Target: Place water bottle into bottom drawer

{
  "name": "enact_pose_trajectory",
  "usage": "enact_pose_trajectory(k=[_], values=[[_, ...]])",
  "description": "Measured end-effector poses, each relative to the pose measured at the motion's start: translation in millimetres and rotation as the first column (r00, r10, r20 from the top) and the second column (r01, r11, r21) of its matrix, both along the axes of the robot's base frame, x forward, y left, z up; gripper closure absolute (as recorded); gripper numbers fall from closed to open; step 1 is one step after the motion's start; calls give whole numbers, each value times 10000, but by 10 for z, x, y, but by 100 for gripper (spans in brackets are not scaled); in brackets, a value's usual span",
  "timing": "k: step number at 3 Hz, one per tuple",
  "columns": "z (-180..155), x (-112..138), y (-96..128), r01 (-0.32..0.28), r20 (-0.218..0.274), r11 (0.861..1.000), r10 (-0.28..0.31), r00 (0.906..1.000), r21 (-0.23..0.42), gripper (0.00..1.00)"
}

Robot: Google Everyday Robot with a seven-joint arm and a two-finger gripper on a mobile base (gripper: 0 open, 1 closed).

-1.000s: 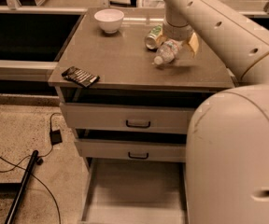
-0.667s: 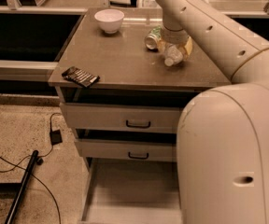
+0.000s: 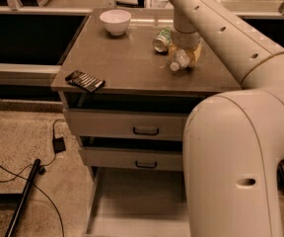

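Note:
The water bottle [image 3: 179, 61] lies on its side on the cabinet top [image 3: 127, 58], right of centre, with its white cap toward the front left. The gripper [image 3: 186, 48] comes down from the arm right over the bottle's far end, and the wrist hides where it meets the bottle. A green soda can [image 3: 161, 39] lies just behind and to the left of the bottle. The bottom drawer [image 3: 132, 201] is pulled out below, with its flat grey floor showing. My arm's large link covers its right part.
A white bowl [image 3: 115, 21] stands at the back left of the top. A dark flat packet [image 3: 85, 81] lies at the front left corner. The two upper drawers [image 3: 146, 131] are slightly ajar. Cables and a dark pole [image 3: 26, 194] lie on the floor at left.
The arm's big link has swung further left across the view. The wrist has settled closer over the bottle, which has shifted slightly. The can and bowl have not moved.

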State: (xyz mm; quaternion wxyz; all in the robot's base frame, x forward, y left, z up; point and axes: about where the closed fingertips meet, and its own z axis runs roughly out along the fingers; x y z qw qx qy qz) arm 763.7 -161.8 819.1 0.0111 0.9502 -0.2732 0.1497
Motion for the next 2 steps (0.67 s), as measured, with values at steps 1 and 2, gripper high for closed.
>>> enact_pose_trajectory(k=[1,2], values=[[229,-311,148,267,-520,9922,-205,9984,1217,98],[658,-728,208,774,-568,9581,-642,9963,2759,100]])
